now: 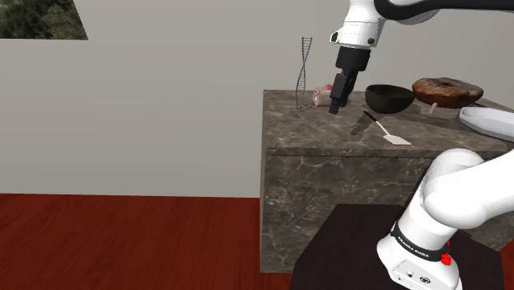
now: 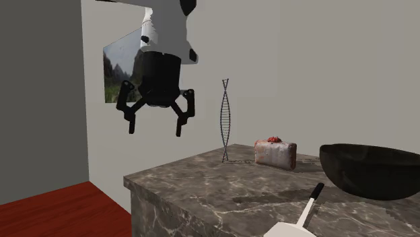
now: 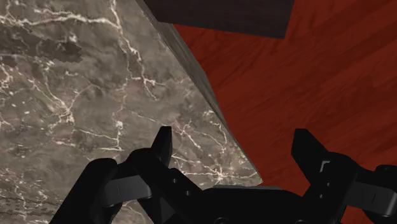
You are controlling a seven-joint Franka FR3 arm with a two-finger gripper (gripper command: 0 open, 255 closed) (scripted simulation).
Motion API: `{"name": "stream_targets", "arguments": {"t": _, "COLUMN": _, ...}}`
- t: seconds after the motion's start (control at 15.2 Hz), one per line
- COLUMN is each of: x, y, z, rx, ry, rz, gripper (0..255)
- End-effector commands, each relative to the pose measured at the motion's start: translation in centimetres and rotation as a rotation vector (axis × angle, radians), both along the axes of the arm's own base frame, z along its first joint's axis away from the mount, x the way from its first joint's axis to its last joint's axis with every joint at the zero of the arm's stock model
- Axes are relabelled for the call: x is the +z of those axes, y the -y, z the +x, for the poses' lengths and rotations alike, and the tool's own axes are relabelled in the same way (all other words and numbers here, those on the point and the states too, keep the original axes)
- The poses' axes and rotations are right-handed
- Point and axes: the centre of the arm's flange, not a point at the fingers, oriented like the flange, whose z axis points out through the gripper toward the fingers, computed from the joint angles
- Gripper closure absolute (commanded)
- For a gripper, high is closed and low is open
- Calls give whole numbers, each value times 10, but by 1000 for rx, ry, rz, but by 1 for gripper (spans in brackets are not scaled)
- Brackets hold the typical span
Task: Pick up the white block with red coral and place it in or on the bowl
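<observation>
On the worktop, as we record it:

1. Worktop (image 2: pixel 202 185): dark veined marble block standing on a red wooden floor (image 1: pixel 123 243).
2. Task item: small white block with red coral on top (image 2: pixel 275 153). It rests flat on the marble, just at three o'clock of the helix in the second exterior view. Nothing grips it.
3. Black round bowl (image 2: pixel 370 172): upright at three o'clock of the block, near it but apart.
4. Thin dark wire double-helix ornament (image 2: pixel 225 120): upright.
5. White-bladed spatula with black handle (image 1: pixel 387 132): lies flat at six o'clock of the bowl in the shoulder view.
6. Brown ring-shaped piece (image 1: pixel 447 89): at three o'clock of the bowl in the shoulder view.
7. White oval dish (image 1: pixel 490 122): at five o'clock of that ring.
8. Black two-finger end effector (image 2: pixel 155 129): fingers spread wide, holding nothing. We see it hanging in the air at ten o'clock of the block, well apart. The wrist view shows the worktop's corner and the floor beneath it.
</observation>
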Motion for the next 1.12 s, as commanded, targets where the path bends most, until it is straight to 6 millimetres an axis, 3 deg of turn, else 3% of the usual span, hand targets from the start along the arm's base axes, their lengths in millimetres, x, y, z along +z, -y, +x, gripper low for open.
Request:
{"name": "stream_targets", "arguments": {"t": 0.0, "x": 0, "y": 0, "z": 0, "rx": 0, "ry": 0, "rz": 0, "gripper": 0}}
{"name": "stream_targets", "arguments": {"t": 1.06, "x": -6, "y": 171, "z": 104, "rx": -75, "ry": 2, "rz": -77, "gripper": 0}}
